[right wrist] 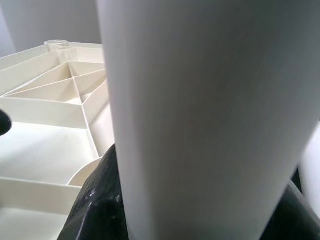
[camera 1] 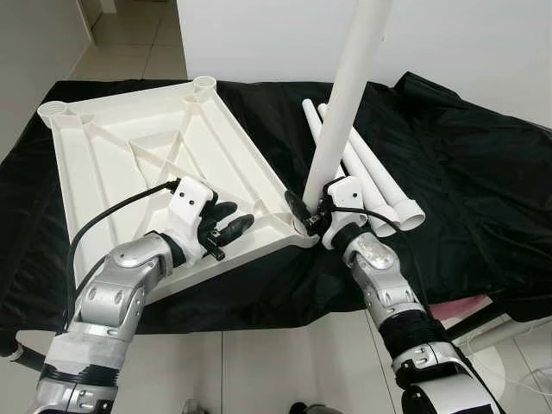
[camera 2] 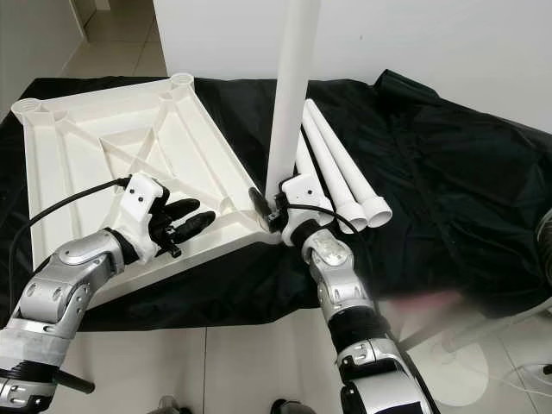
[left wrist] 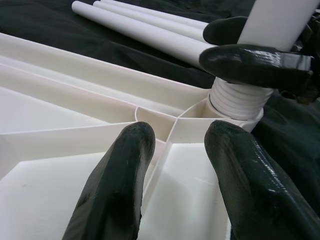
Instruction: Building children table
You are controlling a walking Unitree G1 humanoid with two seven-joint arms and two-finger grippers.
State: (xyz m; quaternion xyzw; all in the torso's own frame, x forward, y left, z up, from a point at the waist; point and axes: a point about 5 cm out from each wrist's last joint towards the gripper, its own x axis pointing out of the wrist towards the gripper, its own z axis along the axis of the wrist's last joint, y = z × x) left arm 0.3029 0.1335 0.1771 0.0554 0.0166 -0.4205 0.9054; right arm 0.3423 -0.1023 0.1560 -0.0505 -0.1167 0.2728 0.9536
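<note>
White plastic tabletop [camera 1: 147, 164] lies upside down on the black-draped counter [camera 1: 466, 172], where the right gripper [camera 1: 312, 217], clamped on an upright leg [camera 1: 349, 86], seats its threaded end in the corner socket [left wrist: 220, 112] while the left gripper [camera 1: 226, 231], fingers spread, steadies the rim beside three spare legs [camera 1: 371, 177].

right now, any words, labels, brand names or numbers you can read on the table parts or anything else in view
None can be read in these views.
White plastic tabletop, lying underside up: plain ribs, no moulded text visible.
Upright white plastic leg tube held in the right pincer: blank.
Loose white leg tubes on the black cloth: blank.
Left pincer: no markings legible.
</note>
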